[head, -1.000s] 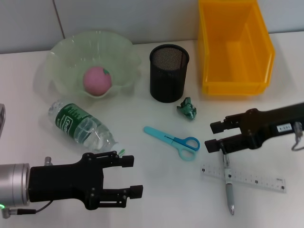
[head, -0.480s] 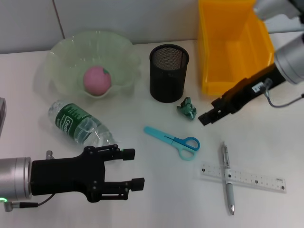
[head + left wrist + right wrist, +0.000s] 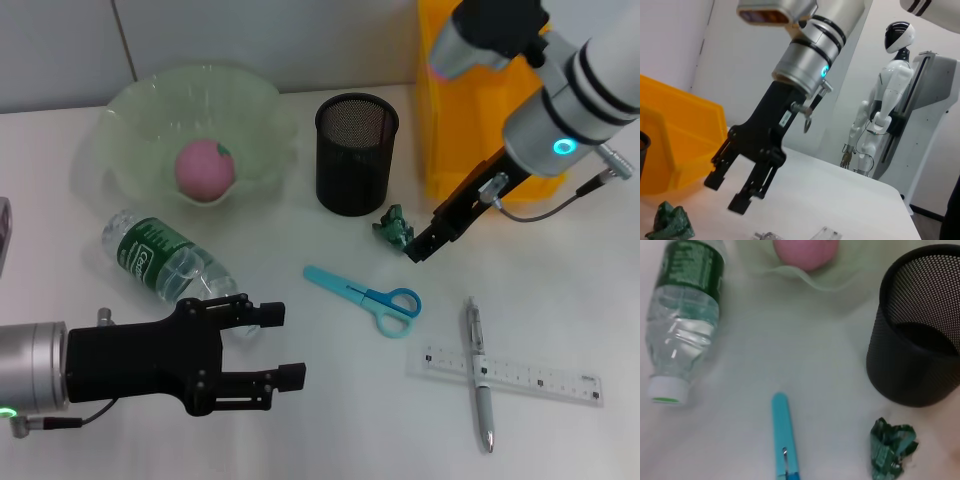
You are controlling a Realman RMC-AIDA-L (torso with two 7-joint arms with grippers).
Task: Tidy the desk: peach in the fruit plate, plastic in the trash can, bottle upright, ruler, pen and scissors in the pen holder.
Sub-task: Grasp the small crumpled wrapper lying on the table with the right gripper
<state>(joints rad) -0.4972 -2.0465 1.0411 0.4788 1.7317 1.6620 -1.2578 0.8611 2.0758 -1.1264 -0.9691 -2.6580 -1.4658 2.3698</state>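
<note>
Nearest us, our black left gripper (image 3: 285,345) lies level over the white desk (image 3: 300,420), jaws parted and empty. Farther out, our right gripper (image 3: 420,243) slants down, jaws wide apart, empty; the crumpled green plastic scrap (image 3: 395,229) sits just beside its tips, at their nine o'clock.

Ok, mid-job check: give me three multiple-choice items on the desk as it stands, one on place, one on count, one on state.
1. Where is the peach?
A. in the fruit plate
B. in the trash can
C. on the bare desk

2. How many things lie inside the pen holder?
A. three
B. two
C. none visible

3. How is the bottle?
A. upright
B. lying on its side
C. held in jaws

Answers: 1 A, pink ball sits in the green bowl. 2 C, scissors, pen and ruler lie on the desk. 3 B, its cap points sideways.
</note>
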